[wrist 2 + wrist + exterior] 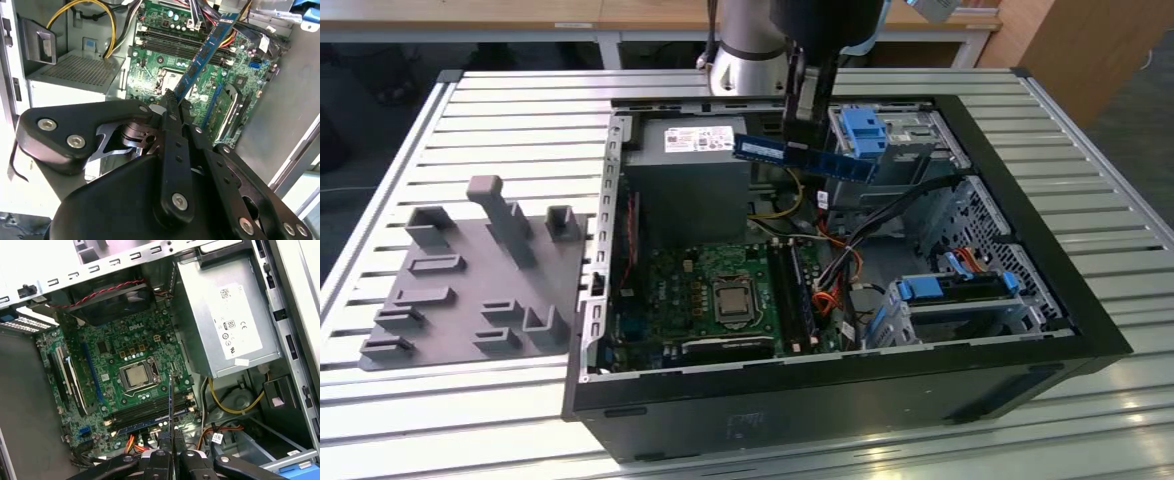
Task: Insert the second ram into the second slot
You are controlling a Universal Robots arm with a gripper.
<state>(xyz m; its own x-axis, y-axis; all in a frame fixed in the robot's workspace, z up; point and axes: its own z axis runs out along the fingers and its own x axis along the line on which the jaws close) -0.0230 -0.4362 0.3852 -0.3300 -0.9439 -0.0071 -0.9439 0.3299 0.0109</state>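
Observation:
In the exterior view, my gripper (801,135) hangs above the open computer case and is shut on the second ram (834,162), a long dark-blue stick held level over the back of the case. The stick is well above the motherboard (707,290). The ram slots (797,285) run along the board beside the processor socket (727,297). In the second wrist view, the ram (205,52) juts out from between my fingertips (172,107) towards the slots (172,42). In the first wrist view, the ram (171,405) appears edge-on above the slots (150,412), clamped in the gripper (171,442).
A grey power supply (687,150) sits at the case's back. Bright blue drive brackets (861,130) (954,285) stand on the exterior view's right. Loose cables (841,265) cross near the slots. A grey holder fixture (467,280) lies on the slatted table at the exterior view's left.

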